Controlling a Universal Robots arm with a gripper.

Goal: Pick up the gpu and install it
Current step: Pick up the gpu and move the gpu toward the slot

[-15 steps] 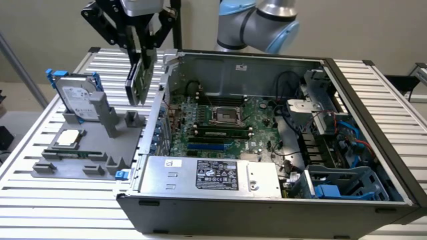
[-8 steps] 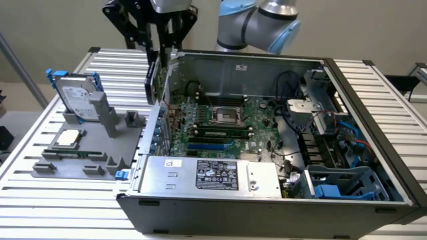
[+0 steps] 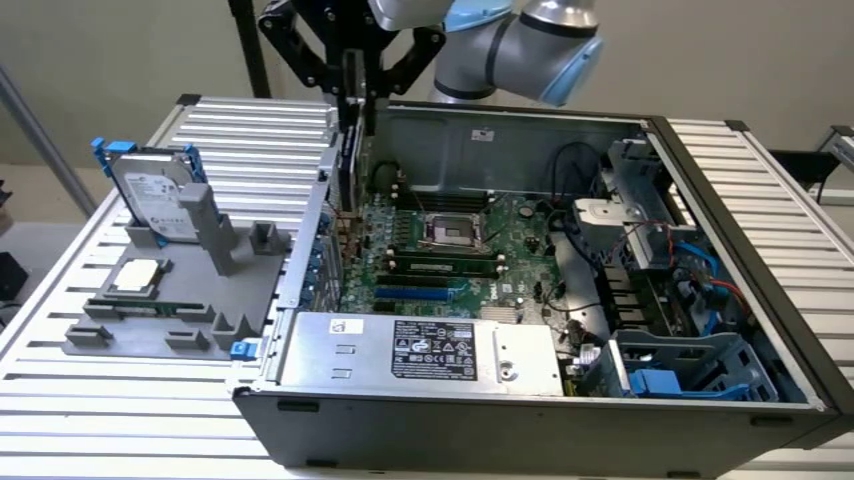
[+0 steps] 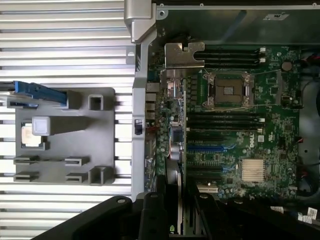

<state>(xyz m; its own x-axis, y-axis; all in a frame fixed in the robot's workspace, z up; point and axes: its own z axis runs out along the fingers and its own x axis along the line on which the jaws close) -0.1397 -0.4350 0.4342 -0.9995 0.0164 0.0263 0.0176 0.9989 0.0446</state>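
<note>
Holder: one gray fixture (image 3: 174,300) on the left of the table.
Hard drive: one, silver with blue rails (image 3: 150,195), standing upright at the holder's far end.
Processor chip: one (image 3: 134,278), lying flat in the holder, nearer than the drive.
Gripper: one, mine (image 3: 358,85), black, over the far left corner of the case. My fingers are clamped on the gpu.
Gpu: one (image 3: 350,150), hanging upright and edge-on straight below my gripper. It is just inside the case's left wall, and its lower end hangs in the air above the board by that wall. It does not sit in a slot.
Gpu from my wrist: a thin edge (image 4: 173,175) running away from my fingers (image 4: 150,215), with its silver end bracket (image 4: 184,54) at the far tip.
Case: one open black tower (image 3: 534,420), lying on its side, right of the holder.
Motherboard: one, green (image 3: 507,240), with one processor socket (image 3: 447,232) at its middle.
Power supply: one silver box (image 3: 414,350) along the case's near side.
Drive cage: one, blue-gray (image 3: 681,365), in the near right corner.
Surface: a table of pale aluminium slats (image 3: 240,120).
Room: a plain beige wall (image 3: 107,50) behind.
</note>
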